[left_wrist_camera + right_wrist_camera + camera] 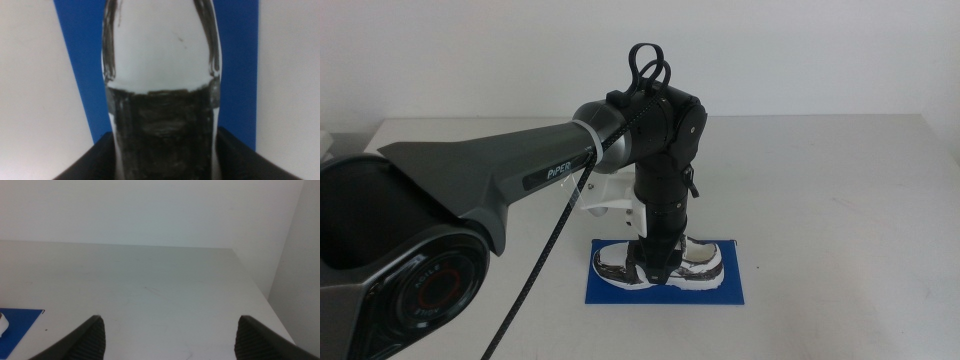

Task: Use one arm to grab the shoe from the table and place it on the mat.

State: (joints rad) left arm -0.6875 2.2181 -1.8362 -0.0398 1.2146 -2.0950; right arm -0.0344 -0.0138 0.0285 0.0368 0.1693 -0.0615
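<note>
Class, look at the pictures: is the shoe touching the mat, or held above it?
Touching the mat. In the middle view the shoe lies within the mat outline under the left gripper, and no view shows a gap.

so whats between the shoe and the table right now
The mat: in the middle view the shoe sits on it, the left gripper closed around it. The right gripper waits aside, open.

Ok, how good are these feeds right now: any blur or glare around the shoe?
Middle view: sharp, and the shoe looks evenly exposed, without glare, on the mat, partly hidden by the left tool. Left wrist view: too close, soft focus, shoe filling the frame. Right wrist view: evenly lit, clear, right tool over the table.
</note>
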